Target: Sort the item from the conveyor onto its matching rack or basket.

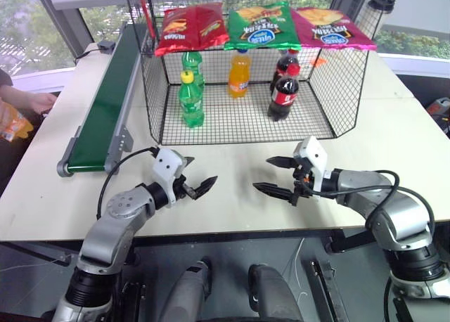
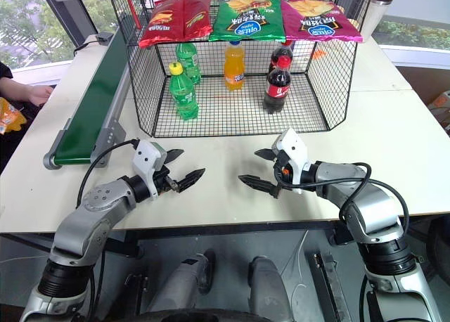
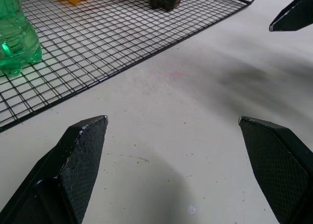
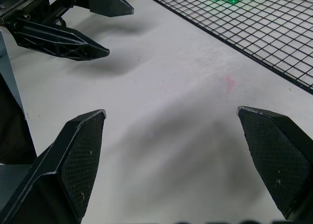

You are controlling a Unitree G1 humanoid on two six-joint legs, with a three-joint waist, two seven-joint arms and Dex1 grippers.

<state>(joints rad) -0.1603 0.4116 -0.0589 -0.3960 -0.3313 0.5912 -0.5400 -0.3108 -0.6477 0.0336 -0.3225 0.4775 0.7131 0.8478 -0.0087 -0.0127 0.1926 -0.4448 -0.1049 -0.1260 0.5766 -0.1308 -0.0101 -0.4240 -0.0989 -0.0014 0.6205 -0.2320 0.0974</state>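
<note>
Nearest, the left gripper and the right gripper hovered over the white table, tips facing each other, both with jaws spread wide and empty. Beyond them stood the black wire-mesh cage; inside it the orange soda bottle stood upright, long axis vertical, blue cap up, between green bottles and cola bottles. To the left the conveyor ran away from the robot.

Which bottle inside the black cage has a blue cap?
The orange soda bottle, standing at the back middle of the cage; the green bottles have green or yellow caps, the cola bottles red.
</note>
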